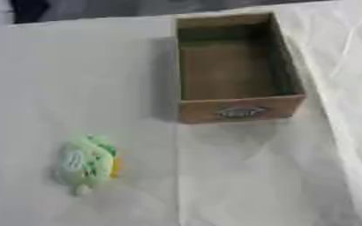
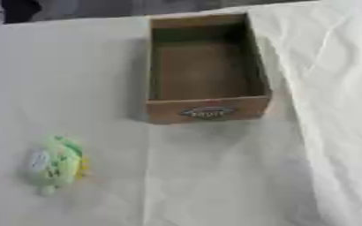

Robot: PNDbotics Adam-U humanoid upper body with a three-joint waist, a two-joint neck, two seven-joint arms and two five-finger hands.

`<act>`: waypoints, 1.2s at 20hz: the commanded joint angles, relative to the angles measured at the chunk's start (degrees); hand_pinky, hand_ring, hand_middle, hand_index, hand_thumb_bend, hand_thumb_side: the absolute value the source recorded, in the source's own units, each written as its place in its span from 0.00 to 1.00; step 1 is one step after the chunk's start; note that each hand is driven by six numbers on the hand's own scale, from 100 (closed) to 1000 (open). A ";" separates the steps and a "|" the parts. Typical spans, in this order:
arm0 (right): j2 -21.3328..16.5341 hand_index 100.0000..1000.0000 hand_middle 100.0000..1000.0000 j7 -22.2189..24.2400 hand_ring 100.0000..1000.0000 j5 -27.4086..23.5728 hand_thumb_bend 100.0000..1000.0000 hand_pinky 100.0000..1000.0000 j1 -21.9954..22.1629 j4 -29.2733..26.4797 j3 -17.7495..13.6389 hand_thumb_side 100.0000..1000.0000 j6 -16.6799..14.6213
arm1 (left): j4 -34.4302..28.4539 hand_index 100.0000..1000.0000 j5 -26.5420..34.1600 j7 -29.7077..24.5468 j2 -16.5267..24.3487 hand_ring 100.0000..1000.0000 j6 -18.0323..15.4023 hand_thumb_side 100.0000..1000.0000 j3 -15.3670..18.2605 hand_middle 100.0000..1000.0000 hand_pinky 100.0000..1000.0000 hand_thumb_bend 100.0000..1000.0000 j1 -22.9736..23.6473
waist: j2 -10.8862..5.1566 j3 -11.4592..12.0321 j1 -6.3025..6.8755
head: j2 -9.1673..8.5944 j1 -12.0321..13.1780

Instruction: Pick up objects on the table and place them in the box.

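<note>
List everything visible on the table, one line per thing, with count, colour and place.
box: one, brown wood with an oval label on its near wall, far centre-right of the table, open top, nothing visible inside.
toy: one, soft-looking, light green with white and a bit of yellow, near left of the table, well apart from the box.
table cover: one, white cloth with creases, spread over the whole table.
robot's hands: none in either view.
</note>
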 commanded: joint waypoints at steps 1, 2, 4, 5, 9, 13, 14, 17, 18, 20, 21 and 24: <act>-1.38 0.75 0.62 0.09 0.84 -0.09 0.00 0.77 -0.70 -0.81 -0.24 1.00 -0.24 | -1.09 0.89 -0.10 -0.01 1.19 0.44 0.10 1.00 0.40 0.52 0.51 0.05 -0.16 | -1.07 -0.08 -0.23 | -0.94 0.30; -1.40 0.75 0.62 0.10 0.84 -0.11 0.00 0.77 -0.71 -0.81 -0.24 1.00 -0.26 | -1.09 0.89 -0.14 -0.01 1.31 0.44 0.11 1.00 0.39 0.52 0.51 0.06 -0.16 | -1.07 -0.09 -0.22 | -1.04 0.37; -1.45 0.75 0.62 0.14 0.84 -0.14 0.00 0.77 -0.76 -0.81 -0.21 1.00 -0.31 | -1.09 0.89 -0.41 0.00 1.91 0.44 0.13 1.00 0.39 0.52 0.51 0.07 -0.21 | -1.11 -0.16 -0.20 | -1.20 0.58; -1.48 0.75 0.62 0.16 0.84 -0.17 0.00 0.77 -0.79 -0.81 -0.21 1.00 -0.33 | -1.09 0.89 -0.78 0.05 2.36 0.44 0.22 1.00 0.45 0.52 0.51 0.07 -0.21 | -1.13 -0.19 -0.19 | -1.19 0.68; -1.74 0.75 0.62 0.25 0.84 -0.24 0.00 0.77 -0.89 -0.81 -0.18 1.00 -0.41 | -1.09 0.88 -3.24 0.41 5.57 0.45 0.87 1.00 1.09 0.52 0.51 0.13 -0.22 | -1.35 -0.31 -0.07 | -0.92 1.17; -2.35 0.75 0.62 0.37 0.83 -0.26 0.00 0.77 -0.99 -0.81 -0.11 1.00 -0.51 | -1.09 0.87 -6.25 -0.92 10.35 0.46 1.11 1.00 2.47 0.52 0.52 0.16 -0.67 | -1.73 -0.32 0.23 | -0.19 1.29; -2.44 0.75 0.62 0.39 0.83 -0.27 0.00 0.77 -0.99 -0.81 -0.11 1.00 -0.53 | -1.09 0.86 -7.05 -1.28 11.65 0.47 1.26 1.00 2.62 0.52 0.52 0.17 -0.90 | -1.84 -0.34 0.29 | -0.02 1.19; -2.69 0.75 0.62 0.42 0.83 -0.27 0.00 0.77 -0.92 -0.81 -0.13 1.00 -0.56 | -1.09 0.85 -9.54 -3.09 15.68 0.49 1.84 1.00 2.78 0.53 0.52 0.17 -2.12 | -2.19 -0.29 0.38 | 0.32 0.62; -2.74 0.75 0.62 0.42 0.83 -0.28 0.00 0.77 -0.91 -0.81 -0.13 1.00 -0.57 | -1.09 0.83 -10.35 -3.58 17.01 0.50 2.24 1.00 2.72 0.54 0.52 0.17 -2.59 | -2.31 -0.27 0.39 | 0.36 0.37; -2.87 0.75 0.62 0.48 0.83 -0.30 0.00 0.77 -0.92 -0.81 -0.09 1.00 -0.61 | -1.09 0.83 -12.01 -4.87 19.71 0.52 3.22 1.00 2.18 0.55 0.52 0.19 -3.61 | -2.52 -0.22 0.43 | 0.51 -0.19; -2.92 0.75 0.62 0.51 0.83 -0.31 0.00 0.77 -0.92 -0.81 -0.08 1.00 -0.61 | -1.09 0.83 -12.86 -5.62 21.08 0.52 3.81 1.00 1.71 0.55 0.52 0.19 -4.00 | -2.60 -0.21 0.43 | 0.62 -0.35; -3.08 0.75 0.62 0.55 0.83 -0.33 0.00 0.77 -0.93 -0.81 -0.06 1.00 -0.64 | -1.09 0.85 -15.43 -8.13 25.27 0.58 5.44 1.00 -0.09 0.61 0.54 0.19 -4.64 | -2.76 -0.25 0.51 | 0.94 -0.08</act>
